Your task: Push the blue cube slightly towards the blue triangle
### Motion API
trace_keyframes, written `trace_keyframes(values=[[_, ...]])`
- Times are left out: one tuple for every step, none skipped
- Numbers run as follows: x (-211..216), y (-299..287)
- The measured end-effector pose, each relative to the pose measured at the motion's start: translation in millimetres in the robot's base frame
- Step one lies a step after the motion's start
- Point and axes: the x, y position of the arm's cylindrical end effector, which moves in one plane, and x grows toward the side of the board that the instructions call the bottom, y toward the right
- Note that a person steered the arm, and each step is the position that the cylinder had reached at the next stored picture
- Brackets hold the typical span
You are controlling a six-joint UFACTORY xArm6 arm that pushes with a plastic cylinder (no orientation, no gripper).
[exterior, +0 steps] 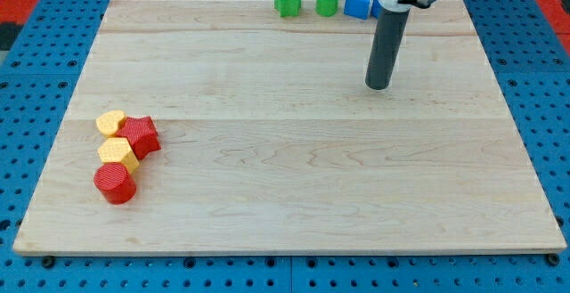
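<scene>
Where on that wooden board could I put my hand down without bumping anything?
The middle, bottom and right are bare. Crowded: green star, green cylinder and blue block along the top; yellow and red blocks at left. My tip stands below the blue block.

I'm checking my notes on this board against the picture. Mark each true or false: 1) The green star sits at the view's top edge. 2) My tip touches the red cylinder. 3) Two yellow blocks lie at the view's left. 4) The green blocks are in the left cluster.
1) True: the green star is at the top.
2) False: my tip is far from the red cylinder.
3) True: the yellow blocks.
4) False: the green cylinder is also at the top.
</scene>
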Motion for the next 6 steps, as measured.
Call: trace_keyframes(values=[[0.0,-2.9],[-11.9,-3.2],[-67.1,1.4],[-129.1,22.1],[-133.8,37.0],[-160.1,61.0]])
